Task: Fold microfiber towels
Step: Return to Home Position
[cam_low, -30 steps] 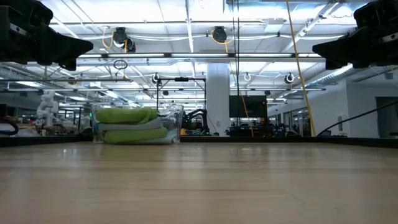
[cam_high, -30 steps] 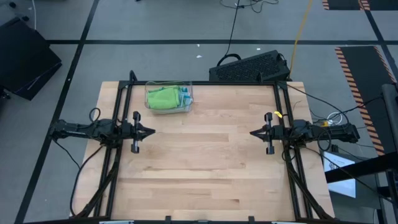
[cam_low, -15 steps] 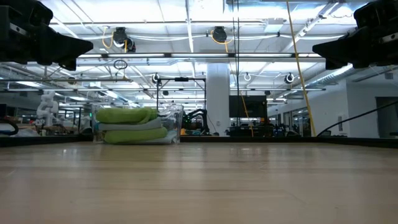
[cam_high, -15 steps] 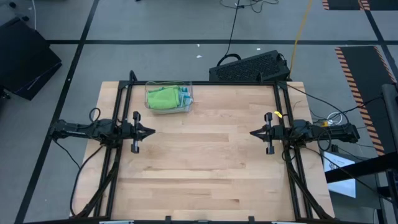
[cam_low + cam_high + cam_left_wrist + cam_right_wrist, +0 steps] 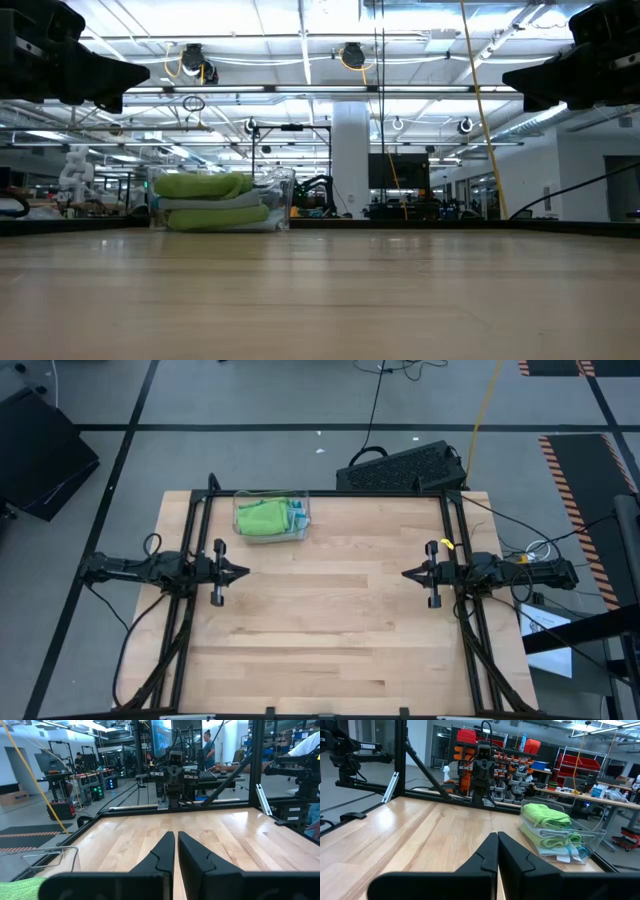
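Both arms sit drawn back at opposite edges of the wooden table [image 5: 330,620], facing each other across bare boards. The left gripper [image 5: 243,571] hangs above the table's left edge, its two dark fingers [image 5: 162,852] pressed together with only a thin seam between them and nothing in their grip. The right gripper [image 5: 407,573] mirrors it at the right edge, fingers likewise closed tip to tip and holding nothing. In the low view both hang high above the tabletop, well clear of it.

The microfiber towels [image 5: 262,517] lie folded in a stack inside the clear plastic tray [image 5: 272,539], which stands at the table's far edge on the left arm's side, well apart from both grippers. Lime green cloths make up the top and most of the pile. A strip of light blue shows at the end of the tray nearer the right arm, low in the stack.

Beyond the far edge, a dark case with a handle stands on the floor. In the left wrist view a person [image 5: 207,747] stands in the room behind the right arm.
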